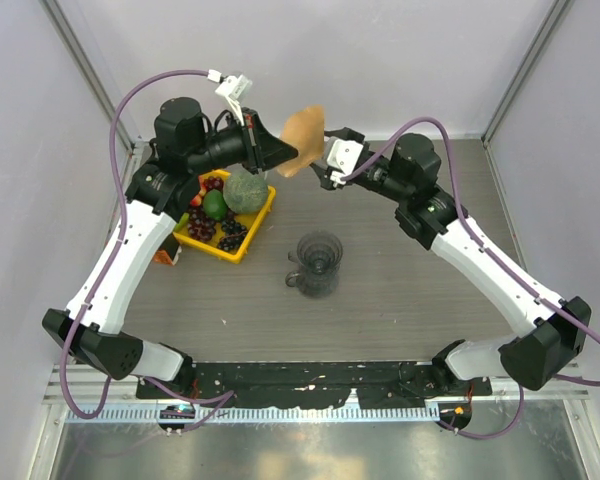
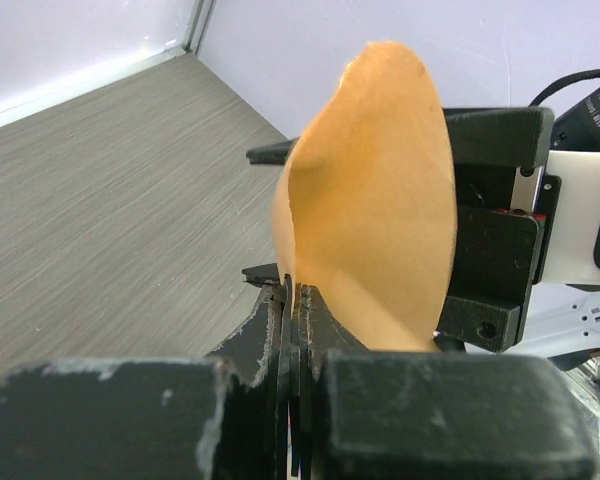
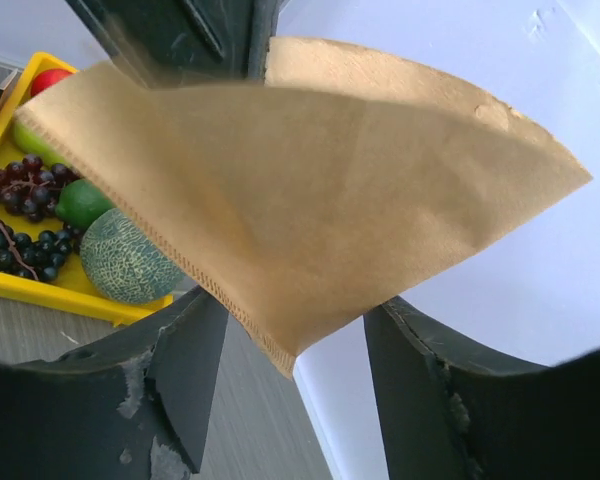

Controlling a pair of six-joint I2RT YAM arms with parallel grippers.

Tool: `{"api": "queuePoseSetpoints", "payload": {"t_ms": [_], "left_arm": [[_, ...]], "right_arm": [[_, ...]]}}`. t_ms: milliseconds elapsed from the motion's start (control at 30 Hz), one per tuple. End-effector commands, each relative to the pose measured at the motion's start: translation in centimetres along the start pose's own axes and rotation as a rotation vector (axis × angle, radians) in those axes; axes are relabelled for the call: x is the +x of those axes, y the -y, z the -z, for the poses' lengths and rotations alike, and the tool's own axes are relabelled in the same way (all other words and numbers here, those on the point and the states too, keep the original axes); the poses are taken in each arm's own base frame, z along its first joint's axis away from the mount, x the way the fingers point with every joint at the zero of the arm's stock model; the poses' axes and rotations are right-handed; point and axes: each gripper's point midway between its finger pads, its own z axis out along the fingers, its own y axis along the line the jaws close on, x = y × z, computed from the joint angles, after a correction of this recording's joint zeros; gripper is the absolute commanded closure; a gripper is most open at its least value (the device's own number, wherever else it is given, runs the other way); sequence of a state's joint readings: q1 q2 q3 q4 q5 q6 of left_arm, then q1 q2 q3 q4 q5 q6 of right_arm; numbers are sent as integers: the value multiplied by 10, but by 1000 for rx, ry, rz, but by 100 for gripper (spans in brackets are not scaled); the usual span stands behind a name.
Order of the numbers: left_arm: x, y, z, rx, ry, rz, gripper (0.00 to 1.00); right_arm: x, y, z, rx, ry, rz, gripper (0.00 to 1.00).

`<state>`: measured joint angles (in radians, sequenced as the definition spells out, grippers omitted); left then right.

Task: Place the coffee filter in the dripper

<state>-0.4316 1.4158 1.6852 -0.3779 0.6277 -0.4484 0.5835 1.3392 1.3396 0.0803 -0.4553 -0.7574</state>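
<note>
The dripper (image 1: 318,262) stands upright near the table's middle, its handle toward 8 o'clock, with nothing seen inside it from above. At 10 o'clock from it sits the tray (image 1: 258,228) of fruit. Farther back, at 12 o'clock from the dripper and well above the table, the filter (image 1: 302,140) hangs in the air between the two grippers. The left gripper (image 2: 295,300) has its fingers pressed together on one edge of the filter, pinching a thin strip of paper. The right gripper (image 3: 295,305) is spread wide, a finger on either side of the filter's pointed end, gripping nothing. Whether a pad brushes the paper I cannot tell. The filter looks featherlight, thin and limp, so it would likely crease or tear under a hard squeeze and flutter in a fast move. I judge the best hold is a light pinch near the rim or along the stitched seam, leaving the point free to drop into the dripper.
</note>
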Motion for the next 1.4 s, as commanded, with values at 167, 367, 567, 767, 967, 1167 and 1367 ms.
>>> {"api": "queuePoseSetpoints", "payload": {"t_ms": [167, 367, 567, 767, 967, 1167, 1367], "left_arm": [[-19, 9, 8, 12, 56, -25, 100], [-20, 13, 9, 37, 65, -33, 100], [-20, 7, 10, 2, 37, -90, 100], [8, -11, 10, -85, -183, -118, 100], [38, -18, 12, -82, -318, -153, 100], [51, -9, 7, -10, -357, -196, 100], [72, 0, 4, 27, -483, -189, 100]], "right_arm": [[-31, 9, 16, 28, 81, 71, 48], [-31, 6, 21, 13, 89, 52, 31], [-24, 11, 27, 12, 62, -31, 9], [-10, 10, 56, -84, -9, -248, 5], [-18, -13, 79, -193, -8, -495, 11], [-19, -20, 77, -248, 8, -574, 39], [-23, -22, 68, -293, 44, -616, 53]]}}
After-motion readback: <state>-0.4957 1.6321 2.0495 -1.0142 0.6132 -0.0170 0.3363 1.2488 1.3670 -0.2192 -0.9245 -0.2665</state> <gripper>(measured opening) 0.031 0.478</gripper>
